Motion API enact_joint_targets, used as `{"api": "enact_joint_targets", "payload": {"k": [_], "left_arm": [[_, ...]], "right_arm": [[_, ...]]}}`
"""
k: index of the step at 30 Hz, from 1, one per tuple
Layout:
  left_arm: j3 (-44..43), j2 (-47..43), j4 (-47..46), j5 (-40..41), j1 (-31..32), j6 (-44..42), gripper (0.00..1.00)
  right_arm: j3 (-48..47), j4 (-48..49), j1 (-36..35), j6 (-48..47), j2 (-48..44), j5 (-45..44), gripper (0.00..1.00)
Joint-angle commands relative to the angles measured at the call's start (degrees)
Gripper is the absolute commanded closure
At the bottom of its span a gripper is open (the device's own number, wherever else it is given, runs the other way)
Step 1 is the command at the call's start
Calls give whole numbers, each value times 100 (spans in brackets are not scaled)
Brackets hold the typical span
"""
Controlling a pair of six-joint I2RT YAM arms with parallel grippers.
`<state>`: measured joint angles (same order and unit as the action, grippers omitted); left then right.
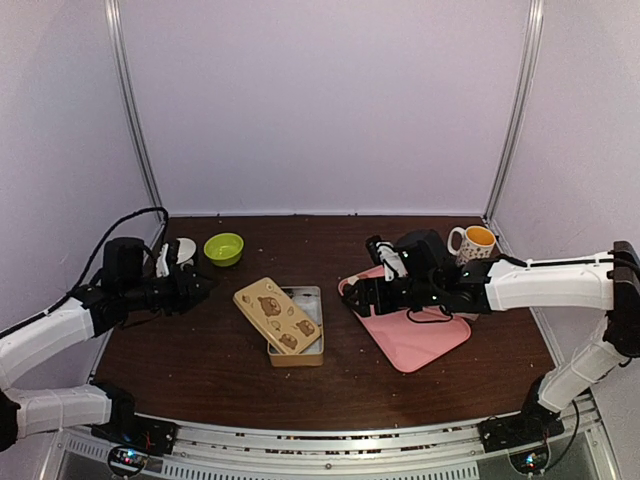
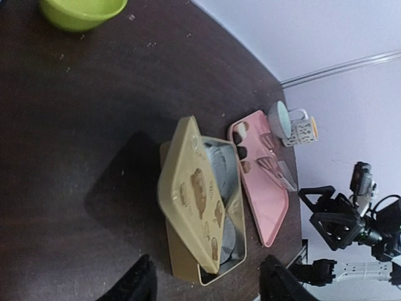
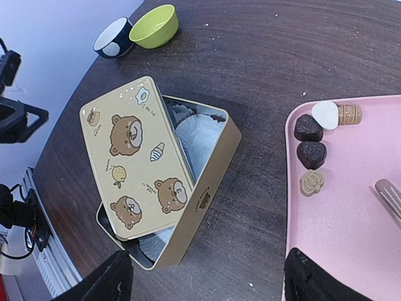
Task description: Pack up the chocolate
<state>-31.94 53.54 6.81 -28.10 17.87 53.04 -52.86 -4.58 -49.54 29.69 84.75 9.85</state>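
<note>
The top view looks down and forward from above and behind the arm bases, far enough back to hold the whole table (image 1: 200, 350) and the rear wall. The left wrist view looks across from the left side, rolled sideways, with the tin (image 2: 177, 254) at middle distance, the tray (image 2: 269, 207) beyond it and the right arm (image 2: 341, 219) farthest. The right wrist view looks steeply down, close over the tin and the tray's edge, facing the bowl (image 3: 155, 25) and the left arm (image 3: 12, 113). All three views share the tin, tray and bowl.
</note>
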Motion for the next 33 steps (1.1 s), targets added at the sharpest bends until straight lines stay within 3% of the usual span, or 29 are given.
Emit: {"api": "enact_joint_targets", "payload": {"k": [1, 3, 7, 10, 14, 21, 27, 33], "left_arm": [[448, 178, -658, 188, 288, 399, 36], [471, 299, -743, 482, 530, 426, 29], [752, 643, -1638, 873, 987, 748, 28], [978, 887, -2299, 1185, 1077, 922, 26], [835, 1338, -2360, 1470, 1081, 942, 27], [668, 2236, -3048, 1253, 1078, 1002, 38], [536, 2445, -3161, 1278, 1078, 973, 47], [317, 2572, -3148, 1233, 1086, 882, 65]], "right_arm": [[32, 3, -34, -96, 55, 98, 17], [10, 5, -34, -103, 79, 124, 17], [-13, 36, -31, -131, 97, 212, 17], [3, 84, -36, -128, 84, 354, 17], [73, 111, -44, -104, -6, 356, 17], [239, -80, -38, -197, -448, 197, 18], [337, -195, -39, -218, -722, 84, 17], [364, -193, -42, -217, -718, 113, 17]]}}
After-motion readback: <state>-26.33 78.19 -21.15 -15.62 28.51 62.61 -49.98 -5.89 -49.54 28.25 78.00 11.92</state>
